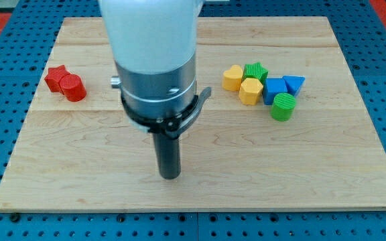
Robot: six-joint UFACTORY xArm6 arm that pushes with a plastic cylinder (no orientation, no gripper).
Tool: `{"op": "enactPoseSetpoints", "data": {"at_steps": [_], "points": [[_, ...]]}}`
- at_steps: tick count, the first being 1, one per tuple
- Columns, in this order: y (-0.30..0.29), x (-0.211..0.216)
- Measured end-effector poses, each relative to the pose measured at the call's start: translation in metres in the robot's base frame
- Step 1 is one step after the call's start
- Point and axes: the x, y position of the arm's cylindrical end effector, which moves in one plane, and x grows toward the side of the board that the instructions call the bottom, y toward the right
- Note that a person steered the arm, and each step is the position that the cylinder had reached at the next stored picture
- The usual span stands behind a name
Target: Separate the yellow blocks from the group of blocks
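Note:
A group of blocks sits at the view's upper right. A yellow heart-like block [232, 77] is at its left end, touching a green star block [255, 71]. A yellow hexagonal block [250, 91] lies just below them, against a blue block [274, 90]. A blue triangular block [294, 84] is at the right end and a green cylinder [283, 106] at the bottom right. My tip [170, 176] rests on the board at the view's lower middle, well to the left of and below the group, touching no block.
A red star block [57, 75] and a red cylinder [74, 87] sit together at the view's upper left. The wooden board [327, 174] lies on a blue perforated table. The arm's wide white and grey body hangs over the board's middle.

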Motion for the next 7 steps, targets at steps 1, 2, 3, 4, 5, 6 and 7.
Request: {"op": "enactPoseSetpoints", "data": {"at_steps": [1,2,3,4,5,6,7], "points": [[-0.002,0.005],[0.024,0.004],[0.076,-0.025],[0.086,-0.048],[0.126,-0.073],[0.157,-0.131],[0.157,-0.152]]}}
